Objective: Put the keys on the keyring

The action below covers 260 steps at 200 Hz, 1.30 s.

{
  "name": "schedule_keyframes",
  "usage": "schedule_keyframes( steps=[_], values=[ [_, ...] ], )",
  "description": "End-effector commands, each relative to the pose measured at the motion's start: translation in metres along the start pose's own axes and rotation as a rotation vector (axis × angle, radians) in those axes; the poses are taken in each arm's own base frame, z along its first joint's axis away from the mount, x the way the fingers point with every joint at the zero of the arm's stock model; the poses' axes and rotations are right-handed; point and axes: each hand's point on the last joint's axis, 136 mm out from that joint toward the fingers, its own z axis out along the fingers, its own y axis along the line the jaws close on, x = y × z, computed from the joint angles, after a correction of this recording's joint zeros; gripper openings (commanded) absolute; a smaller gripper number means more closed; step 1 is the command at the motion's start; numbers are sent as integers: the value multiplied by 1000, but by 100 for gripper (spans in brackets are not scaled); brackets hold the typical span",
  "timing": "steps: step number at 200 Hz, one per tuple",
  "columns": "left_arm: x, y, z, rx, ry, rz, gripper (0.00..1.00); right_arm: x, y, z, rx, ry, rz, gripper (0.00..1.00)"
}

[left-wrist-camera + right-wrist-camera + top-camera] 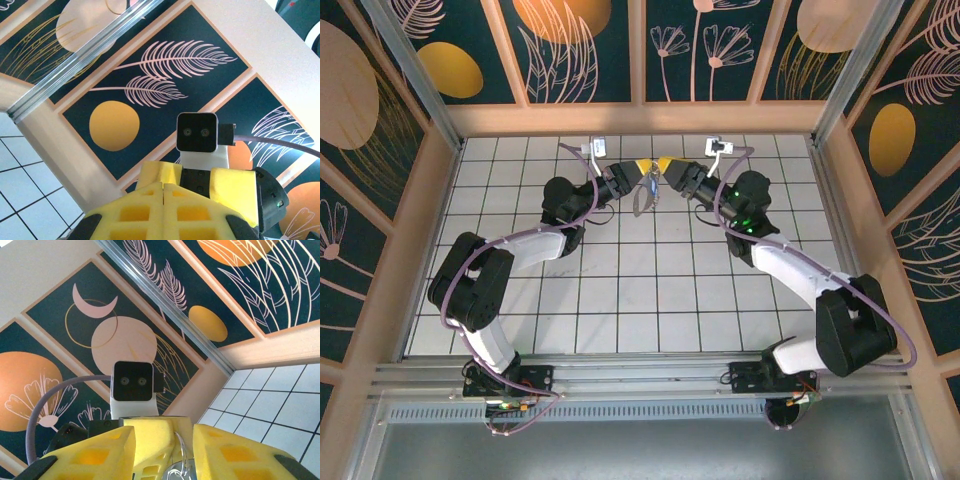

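I have both arms stretched to the far middle of the white tiled table (620, 290), and their yellow tips meet nose to nose above it. The left gripper (642, 172) is closed: on its wrist camera I see the two foam fingers (145, 210) pressed flat together with no gap between them.

The keyring (641, 197) hangs in the air just under the spot where the tips meet, its pale loop dangling clear of the tiles.

On the right wrist camera, the right gripper (164, 450) has its fingers (235, 452) standing apart. The left arm's yellow tip (150, 437) and the loop (183, 460) sit in the gap between them. I cannot tell whether those fingers pinch the loop or merely flank it.
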Motion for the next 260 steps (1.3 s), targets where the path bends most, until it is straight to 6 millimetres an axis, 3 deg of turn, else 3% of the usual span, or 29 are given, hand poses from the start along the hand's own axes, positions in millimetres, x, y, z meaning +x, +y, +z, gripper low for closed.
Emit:
schedule_keyframes(
  steps=[1, 120, 142, 155, 260],
  values=[
    [-4, -15, 3, 47, -10, 42, 0, -14, 19, 7, -63, -41, -31, 35],
    [-6, -17, 4, 50, -12, 45, 0, 3, 11, 7, -59, -10, -7, 24],
    [-6, -16, 4, 46, -15, 45, 0, 6, 11, 7, -64, 1, -4, 34],
    [-7, -17, 3, 47, -17, 46, 0, 9, 11, 7, -62, 5, -5, 34],
    [-7, -17, 4, 47, -17, 48, 0, 19, 2, -1, -37, 10, 5, 15]
  ],
)
